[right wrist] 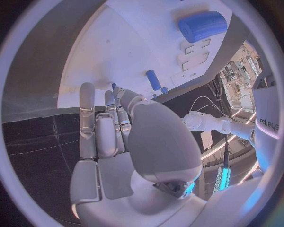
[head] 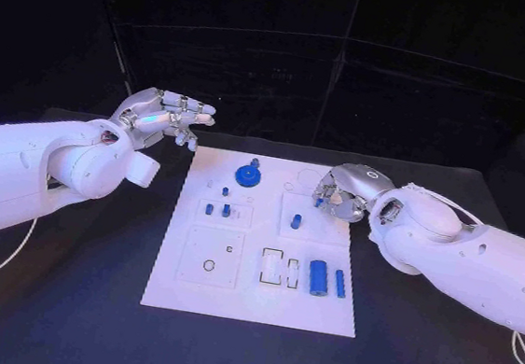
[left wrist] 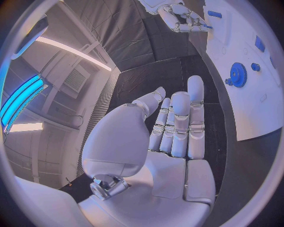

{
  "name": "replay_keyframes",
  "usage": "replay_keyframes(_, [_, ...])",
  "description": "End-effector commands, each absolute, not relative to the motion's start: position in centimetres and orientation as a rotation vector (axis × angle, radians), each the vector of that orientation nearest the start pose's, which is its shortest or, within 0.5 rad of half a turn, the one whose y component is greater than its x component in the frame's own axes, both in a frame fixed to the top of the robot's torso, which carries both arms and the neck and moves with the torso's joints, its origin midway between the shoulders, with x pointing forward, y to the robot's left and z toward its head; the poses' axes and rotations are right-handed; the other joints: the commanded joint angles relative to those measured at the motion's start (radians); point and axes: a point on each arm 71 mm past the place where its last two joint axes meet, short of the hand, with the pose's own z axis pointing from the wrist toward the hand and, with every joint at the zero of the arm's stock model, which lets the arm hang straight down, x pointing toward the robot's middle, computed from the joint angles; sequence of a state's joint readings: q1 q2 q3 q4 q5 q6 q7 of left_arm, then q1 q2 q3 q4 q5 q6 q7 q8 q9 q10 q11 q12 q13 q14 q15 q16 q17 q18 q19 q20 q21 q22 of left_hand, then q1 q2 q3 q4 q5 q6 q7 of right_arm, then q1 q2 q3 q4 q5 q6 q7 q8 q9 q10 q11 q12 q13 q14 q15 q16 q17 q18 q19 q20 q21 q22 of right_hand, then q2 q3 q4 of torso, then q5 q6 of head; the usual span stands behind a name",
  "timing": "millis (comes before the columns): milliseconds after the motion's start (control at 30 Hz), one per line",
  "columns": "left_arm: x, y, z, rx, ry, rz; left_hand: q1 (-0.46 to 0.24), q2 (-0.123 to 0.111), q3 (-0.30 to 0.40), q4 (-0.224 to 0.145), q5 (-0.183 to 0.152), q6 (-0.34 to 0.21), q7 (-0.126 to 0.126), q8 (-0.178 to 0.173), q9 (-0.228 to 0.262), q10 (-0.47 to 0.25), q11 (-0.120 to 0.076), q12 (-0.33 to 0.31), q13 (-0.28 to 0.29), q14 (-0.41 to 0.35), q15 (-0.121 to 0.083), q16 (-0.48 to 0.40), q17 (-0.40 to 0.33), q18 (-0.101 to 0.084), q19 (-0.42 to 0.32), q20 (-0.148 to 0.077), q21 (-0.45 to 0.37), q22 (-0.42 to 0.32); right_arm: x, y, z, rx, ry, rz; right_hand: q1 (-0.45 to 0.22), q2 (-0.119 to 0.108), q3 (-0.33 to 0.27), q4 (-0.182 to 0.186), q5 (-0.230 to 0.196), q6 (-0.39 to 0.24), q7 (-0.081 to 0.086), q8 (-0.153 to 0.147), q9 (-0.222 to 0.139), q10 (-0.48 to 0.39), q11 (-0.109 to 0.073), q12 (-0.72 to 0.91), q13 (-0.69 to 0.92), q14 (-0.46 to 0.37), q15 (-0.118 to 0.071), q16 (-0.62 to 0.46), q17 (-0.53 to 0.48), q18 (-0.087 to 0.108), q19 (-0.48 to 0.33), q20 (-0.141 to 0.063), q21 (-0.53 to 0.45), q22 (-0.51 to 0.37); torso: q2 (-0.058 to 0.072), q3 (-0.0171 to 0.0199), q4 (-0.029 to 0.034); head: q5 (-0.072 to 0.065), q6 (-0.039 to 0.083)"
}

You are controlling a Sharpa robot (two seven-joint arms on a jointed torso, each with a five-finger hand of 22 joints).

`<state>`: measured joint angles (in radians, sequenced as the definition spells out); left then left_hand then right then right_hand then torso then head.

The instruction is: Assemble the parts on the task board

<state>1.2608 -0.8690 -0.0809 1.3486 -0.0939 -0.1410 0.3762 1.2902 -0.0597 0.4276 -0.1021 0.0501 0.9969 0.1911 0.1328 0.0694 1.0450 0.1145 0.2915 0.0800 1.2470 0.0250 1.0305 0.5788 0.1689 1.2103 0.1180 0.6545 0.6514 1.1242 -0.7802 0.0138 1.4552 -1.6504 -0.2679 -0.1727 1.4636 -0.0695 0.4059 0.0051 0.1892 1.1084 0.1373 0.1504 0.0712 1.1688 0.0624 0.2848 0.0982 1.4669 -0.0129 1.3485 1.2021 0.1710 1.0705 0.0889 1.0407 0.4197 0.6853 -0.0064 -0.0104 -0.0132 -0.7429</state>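
The white task board [head: 193, 275] lies mid-table. On it are a blue gear [head: 248, 176], small blue pegs [head: 224, 192], a blue peg [head: 297, 220], and a thick blue cylinder [head: 317, 277] beside a thin blue rod [head: 340, 283]. My left hand [head: 165, 116] hovers off the board's far left corner, fingers partly curled and close together, holding nothing; its wrist view shows the open palm [left wrist: 172, 137] and the gear [left wrist: 238, 74]. My right hand [head: 343, 194] is over the board's far right edge. Its thumb and fingers [right wrist: 118, 101] pinch a small blue part [right wrist: 113, 86].
Black table [head: 86, 257] surrounds the board on all sides. Empty cut-outs [head: 279, 266] sit on the board's near half, next to the cylinder. In the right wrist view the cylinder [right wrist: 203, 26] and a peg [right wrist: 153, 79] lie beyond the fingertips.
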Motion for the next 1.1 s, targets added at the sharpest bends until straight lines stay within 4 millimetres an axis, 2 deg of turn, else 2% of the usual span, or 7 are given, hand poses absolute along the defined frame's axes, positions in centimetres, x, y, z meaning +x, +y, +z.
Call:
replay_keyframes(33, [52.0,26.9,-17.0,-0.989,1.462,-1.489,0.007,0.004,-0.007,0.000,-0.002,-0.009,-0.002,-0.005,-0.001,-0.007,-0.001,0.005,0.001,-0.009,-0.003,-0.005,-0.007,0.012,-0.007,0.000,-0.004,-0.002,48.6,-18.9,-20.1,-0.219,1.653,0.548,-0.010,0.000,0.006,0.000,-0.006,0.010,0.000,0.002,0.001,0.008,0.000,-0.007,-0.001,0.038,-0.006,0.003,0.001,0.014,0.001,-0.005,0.004,0.001,0.000,-0.0005,-0.0006,-0.001,0.000])
replay_keyframes(367, [52.0,26.8,-17.0,-0.990,1.464,-1.489,0.007,0.004,-0.007,-0.001,-0.002,-0.010,-0.001,-0.006,-0.001,-0.008,-0.001,0.005,0.001,-0.011,-0.002,-0.007,-0.010,0.012,-0.007,0.000,-0.005,-0.002,46.2,-17.3,-17.6,-0.202,1.593,0.668,-0.013,-0.003,0.008,-0.002,-0.007,0.010,0.000,0.001,0.001,0.009,-0.001,-0.008,-0.002,0.038,-0.007,0.004,0.002,0.014,0.001,-0.005,0.005,0.002,-0.001,-0.0011,0.0004,0.004,0.006])
replay_keyframes(533, [52.0,26.7,-17.0,-0.988,1.466,-1.493,0.007,0.004,-0.007,-0.001,-0.002,-0.010,-0.001,-0.006,-0.001,-0.008,-0.001,0.005,0.001,-0.011,-0.002,-0.007,-0.010,0.012,-0.007,0.000,-0.005,-0.002,45.0,-15.6,-16.1,-0.212,1.549,0.742,-0.015,-0.004,0.009,-0.003,-0.007,0.009,0.000,0.000,0.000,0.009,-0.001,-0.009,-0.002,0.039,-0.007,0.005,0.003,0.014,0.001,-0.005,0.005,0.002,0.000,-0.0011,0.0028,0.017,0.011])
replay_keyframes(633, [52.0,26.6,-17.0,-0.988,1.467,-1.494,0.007,0.004,-0.007,-0.001,-0.002,-0.010,-0.001,-0.006,-0.001,-0.008,-0.001,0.005,0.001,-0.011,-0.002,-0.007,-0.010,0.012,-0.007,0.000,-0.005,-0.002,44.6,-14.6,-15.7,-0.220,1.541,0.778,-0.015,-0.004,0.009,-0.003,-0.007,0.009,0.000,0.000,0.000,0.009,-0.001,-0.009,-0.002,0.039,-0.007,0.005,0.003,0.014,0.001,-0.005,0.005,0.002,-0.001,-0.0021,0.0024,0.033,0.009])
replay_keyframes(767, [52.0,26.5,-17.0,-0.987,1.468,-1.496,0.008,0.005,-0.009,-0.001,-0.002,-0.011,0.000,-0.006,-0.001,-0.010,0.000,0.006,0.001,-0.013,-0.001,-0.009,-0.013,0.012,-0.008,0.001,-0.006,-0.003,44.4,-13.1,-15.6,-0.223,1.557,0.821,-0.016,-0.004,0.011,-0.004,-0.006,0.009,0.000,0.000,0.000,0.009,0.000,-0.009,-0.002,0.038,-0.007,0.005,0.002,0.014,0.001,-0.005,0.005,0.002,0.001,-0.0022,-0.0006,0.067,0.007])
replay_keyframes(833, [52.1,26.4,-17.0,-0.987,1.469,-1.497,0.008,0.005,-0.009,-0.001,-0.002,-0.011,0.000,-0.006,-0.001,-0.010,0.000,0.006,0.001,-0.013,-0.001,-0.009,-0.013,0.012,-0.008,0.001,-0.006,-0.003,44.5,-12.6,-15.7,-0.225,1.564,0.832,-0.016,-0.004,0.011,-0.004,-0.006,0.009,0.000,-0.001,0.000,0.009,0.000,-0.009,-0.002,0.038,-0.007,0.004,0.001,0.014,0.001,-0.005,0.005,0.002,0.001,-0.0030,-0.0008,0.074,0.007])
replay_keyframes(1100, [52.1,25.8,-17.1,-0.982,1.476,-1.509,0.008,0.005,-0.009,-0.001,-0.002,-0.011,0.000,-0.006,-0.001,-0.010,0.000,0.006,0.001,-0.013,-0.001,-0.009,-0.013,0.012,-0.008,0.001,-0.006,-0.003,44.3,-8.8,-17.2,-0.301,1.605,0.904,-0.018,-0.004,0.014,-0.005,-0.004,0.008,0.000,-0.002,0.000,0.008,0.000,-0.011,-0.003,0.038,-0.006,0.002,-0.002,0.014,0.001,-0.005,0.006,0.002,0.002,-0.0017,0.0003,0.130,-0.015])
